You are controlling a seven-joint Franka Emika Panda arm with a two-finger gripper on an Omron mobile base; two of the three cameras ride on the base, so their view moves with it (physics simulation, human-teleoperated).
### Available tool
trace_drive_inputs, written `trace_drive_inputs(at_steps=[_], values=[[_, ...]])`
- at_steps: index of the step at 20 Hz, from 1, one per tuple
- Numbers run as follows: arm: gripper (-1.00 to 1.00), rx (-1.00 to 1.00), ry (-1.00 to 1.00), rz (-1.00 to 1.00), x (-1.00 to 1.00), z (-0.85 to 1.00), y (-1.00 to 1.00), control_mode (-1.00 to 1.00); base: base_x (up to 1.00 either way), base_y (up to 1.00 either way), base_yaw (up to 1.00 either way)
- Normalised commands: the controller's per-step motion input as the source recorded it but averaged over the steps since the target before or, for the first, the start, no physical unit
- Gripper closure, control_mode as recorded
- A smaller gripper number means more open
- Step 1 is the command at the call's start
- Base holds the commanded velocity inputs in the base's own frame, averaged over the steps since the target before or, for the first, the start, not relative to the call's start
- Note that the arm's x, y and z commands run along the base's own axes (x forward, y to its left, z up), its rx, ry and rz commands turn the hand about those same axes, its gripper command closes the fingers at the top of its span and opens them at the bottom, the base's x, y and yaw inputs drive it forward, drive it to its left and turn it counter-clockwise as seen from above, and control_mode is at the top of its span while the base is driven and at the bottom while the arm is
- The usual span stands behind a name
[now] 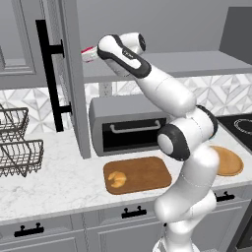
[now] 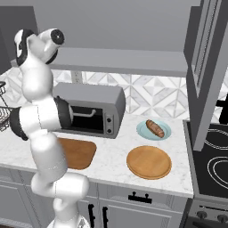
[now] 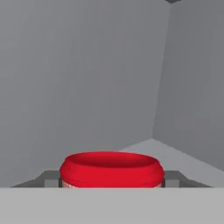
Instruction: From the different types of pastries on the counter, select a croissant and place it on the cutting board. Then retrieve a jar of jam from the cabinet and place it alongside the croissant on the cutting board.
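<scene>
Jam jar [image 3: 111,169] sits apparently between tool [image 3: 112,180] fingertips, grip unclear.

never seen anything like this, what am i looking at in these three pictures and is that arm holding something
This is a rendered kitchen with a white robot arm on a base that can drive. Two pictures come from cameras on that base, behind the arm to its left and right. The third comes from a camera on the hand, looking along the gripper.

On the white marble-patterned counter lies a flat brown wooden cutting board with a small golden crescent croissant on it. Also on the counter are a grey toaster oven, a round wooden disc, and a long brown pastry on a teal plate.

The arm reaches up into the open grey wall cabinet. In the hand view, a red-lidded jar of jam sits right at the gripper. Whether it is already gripped cannot be told.
</scene>
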Motion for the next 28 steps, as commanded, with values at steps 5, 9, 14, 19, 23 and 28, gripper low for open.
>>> trace_drive_inputs(at_steps=[5,9,14,19,23,28], values=[[1.0,0.17,-0.24,0.0,-0.56,-0.11,-0.99,-1.0,0.0,0.0,0.0],[1.0,0.28,-0.4,0.0,-1.0,0.03,-0.93,-1.0,0.0,0.0,0.0],[1.0,0.21,-0.34,0.04,-1.0,0.86,-0.61,-1.0,0.0,0.0,0.0],[1.0,-0.05,-0.19,0.16,-1.0,0.63,-0.77,-1.0,0.0,0.0,0.0],[1.0,-0.2,-0.03,0.21,-1.0,0.1,-0.89,-1.0,0.0,0.0,0.0],[1.0,-0.18,0.0,0.2,-1.0,-0.2,-0.71,-1.0,0.0,0.0,0.0]])
